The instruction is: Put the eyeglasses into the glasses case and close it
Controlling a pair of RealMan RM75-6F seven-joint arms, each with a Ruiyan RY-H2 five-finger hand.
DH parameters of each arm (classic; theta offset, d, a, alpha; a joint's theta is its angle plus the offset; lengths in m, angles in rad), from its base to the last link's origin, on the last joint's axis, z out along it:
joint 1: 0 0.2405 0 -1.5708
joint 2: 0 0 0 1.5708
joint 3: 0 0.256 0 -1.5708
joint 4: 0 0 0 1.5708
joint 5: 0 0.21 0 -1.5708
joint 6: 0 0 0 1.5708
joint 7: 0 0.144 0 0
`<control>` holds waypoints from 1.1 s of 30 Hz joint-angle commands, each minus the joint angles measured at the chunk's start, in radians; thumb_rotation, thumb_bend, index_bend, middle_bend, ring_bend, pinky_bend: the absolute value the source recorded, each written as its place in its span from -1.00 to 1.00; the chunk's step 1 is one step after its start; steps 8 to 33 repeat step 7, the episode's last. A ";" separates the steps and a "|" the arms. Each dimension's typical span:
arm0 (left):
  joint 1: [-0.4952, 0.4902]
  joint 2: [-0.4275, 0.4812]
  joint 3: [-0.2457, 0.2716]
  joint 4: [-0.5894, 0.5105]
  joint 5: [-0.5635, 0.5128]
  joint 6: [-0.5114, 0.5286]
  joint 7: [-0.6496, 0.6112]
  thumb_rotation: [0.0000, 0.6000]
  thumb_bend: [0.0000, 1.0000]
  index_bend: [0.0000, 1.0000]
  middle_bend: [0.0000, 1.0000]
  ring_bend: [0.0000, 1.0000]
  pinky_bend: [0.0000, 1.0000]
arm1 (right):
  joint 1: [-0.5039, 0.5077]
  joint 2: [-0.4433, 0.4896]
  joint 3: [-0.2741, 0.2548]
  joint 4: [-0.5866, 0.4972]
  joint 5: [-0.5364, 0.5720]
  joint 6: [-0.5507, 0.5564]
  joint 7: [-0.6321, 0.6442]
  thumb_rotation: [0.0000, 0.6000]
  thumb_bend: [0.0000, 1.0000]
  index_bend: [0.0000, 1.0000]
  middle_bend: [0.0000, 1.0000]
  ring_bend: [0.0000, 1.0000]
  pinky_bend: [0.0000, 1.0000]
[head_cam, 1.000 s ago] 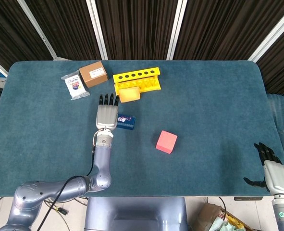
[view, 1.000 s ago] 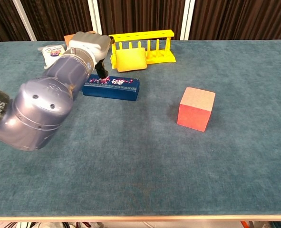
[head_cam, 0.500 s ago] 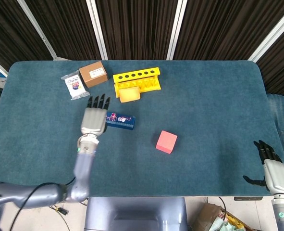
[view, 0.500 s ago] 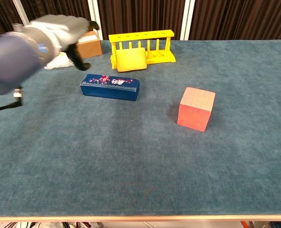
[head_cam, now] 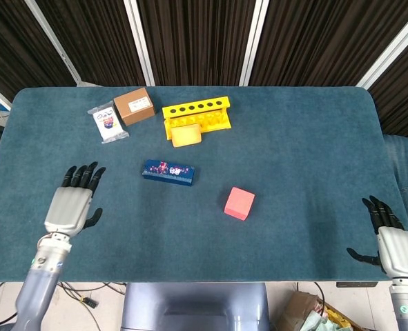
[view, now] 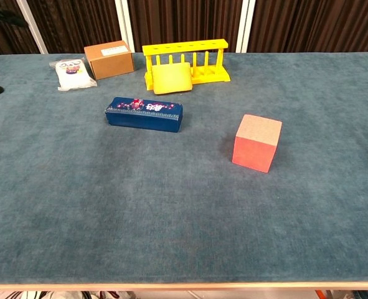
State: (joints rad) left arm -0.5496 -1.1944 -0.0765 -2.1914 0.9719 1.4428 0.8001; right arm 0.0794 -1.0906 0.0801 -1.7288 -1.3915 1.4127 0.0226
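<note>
Glasses case (head_cam: pixel 168 173) lies closed on our desk (head_cam: pixel 293 145), between the yellow rack (head_cam: pixel 197 115) and the red cube (head_cam: pixel 239 203). Our left hand (head_cam: pixel 71 204) and right hand (head_cam: pixel 391 241) hover released, fingers spread, well apart from it.

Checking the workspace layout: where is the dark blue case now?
Head view: the dark blue case lies left of center, between the yellow rack and the pink cube.
</note>
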 commanded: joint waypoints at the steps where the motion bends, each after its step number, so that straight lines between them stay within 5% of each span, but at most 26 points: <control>1: 0.077 0.058 0.075 -0.016 0.106 0.031 -0.090 1.00 -0.37 -1.00 -1.00 -1.00 -1.00 | -0.001 -0.006 -0.001 0.010 -0.016 0.010 0.010 1.00 -1.00 -1.00 -1.00 -1.00 -0.65; 33: 0.096 0.073 0.092 0.012 0.147 0.002 -0.136 1.00 -0.37 -1.00 -1.00 -1.00 -1.00 | -0.005 -0.013 0.001 0.024 -0.037 0.030 0.029 1.00 -1.00 -1.00 -1.00 -1.00 -0.65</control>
